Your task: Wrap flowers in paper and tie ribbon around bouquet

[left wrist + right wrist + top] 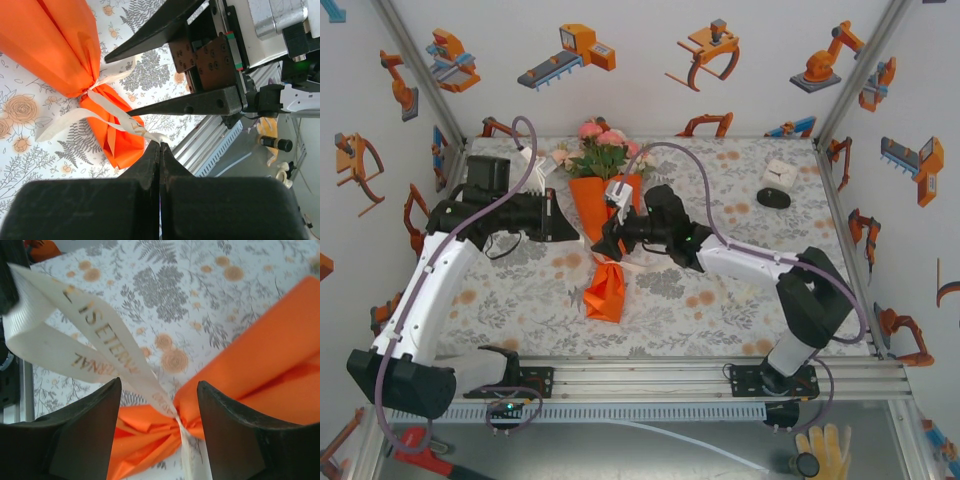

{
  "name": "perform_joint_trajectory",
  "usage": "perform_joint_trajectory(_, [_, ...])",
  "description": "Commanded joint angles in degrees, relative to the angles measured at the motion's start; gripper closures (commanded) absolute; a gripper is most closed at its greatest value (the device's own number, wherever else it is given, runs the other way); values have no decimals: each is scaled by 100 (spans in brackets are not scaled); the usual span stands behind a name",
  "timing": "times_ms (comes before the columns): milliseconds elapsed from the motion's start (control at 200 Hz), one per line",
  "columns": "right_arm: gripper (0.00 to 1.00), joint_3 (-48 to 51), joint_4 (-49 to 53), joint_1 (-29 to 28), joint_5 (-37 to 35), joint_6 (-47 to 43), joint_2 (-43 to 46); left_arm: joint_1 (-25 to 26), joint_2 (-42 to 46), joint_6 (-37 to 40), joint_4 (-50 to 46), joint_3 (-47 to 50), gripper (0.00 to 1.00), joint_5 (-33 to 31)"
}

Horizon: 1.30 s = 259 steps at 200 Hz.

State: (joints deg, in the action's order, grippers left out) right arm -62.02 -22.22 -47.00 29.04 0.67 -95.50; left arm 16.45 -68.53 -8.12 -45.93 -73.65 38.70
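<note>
Pinches one ribbon (107, 107) tail in the clamped left gripper (160, 150). Straddles the knot with the right gripper (159, 385) spread wide, gripping nothing. Finds the bouquet (588, 215) lying mid-scene, blooms far. Could drag it leftward or slacken the knot by pulling without a counter-hold.

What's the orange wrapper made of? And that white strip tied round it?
The orange wrapper looks like matte paper: no shine, crisp folds where it is cinched. The white strip seems woven fabric ribbon: fine ribs, gold letters printed.
</note>
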Motion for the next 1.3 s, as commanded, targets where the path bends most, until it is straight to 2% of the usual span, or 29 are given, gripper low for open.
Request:
perform_joint_trajectory(0, [47,-241,-844,-11,557,248,-245,-2,84,214,-103,-77,100,207])
perform_joint_trajectory(85, [52,-394,-806,-11,787,316,-389,-5,71,223,-127,-82,100,201])
perform_joint_trajectory(185, [48,-393,-889,-7,1173,373,-454,-4,78,241,-143,-83,100,181])
perform_joint_trajectory(230, [49,-397,-890,-7,1194,369,-477,-3,99,249,-135,-85,100,174])
perform_joint_trajectory(340, [77,-449,-872,-11,1090,445,-496,-12,127,287,-180,-83,100,43])
perform_joint_trajectory(481, [100,-390,-881,-6,847,402,-335,-9,243,459,-282,4,100,-387])
perform_joint_trajectory(661, [100,-326,-890,3,652,373,-199,-10,404,605,-299,175,100,-532])
perform_joint_trajectory(721, [100,-303,-888,6,609,350,-175,-13,420,704,-416,184,100,-783])
perform_joint_trajectory(816, [100,-319,-915,7,582,396,-153,-7,321,934,-758,204,75,-2166])
perform_joint_trajectory(856, [100,-326,-932,11,582,429,-135,-10,298,1016,-746,293,70,-2606])
perform_joint_trajectory(896, [100,-326,-947,7,585,458,-131,-14,329,1045,-555,460,64,-2772])
perform_joint_trajectory(966, [100,-340,-977,7,610,507,-140,-10,390,988,-177,686,52,-2441])
perform_joint_trajectory(1021, [100,-355,-985,7,612,545,-157,-2,514,882,224,878,46,-1773])
perform_joint_trajectory(1121, [100,-388,-991,17,620,620,-214,-3,1094,664,1349,1560,42,-799])
perform_joint_trajectory(1186, [100,-392,-1002,16,633,683,-244,-2,1574,458,2099,2144,38,-899])
perform_joint_trajectory(1292, [100,-381,-1037,16,630,709,-265,-31,1916,-202,2516,2561,34,-1686])
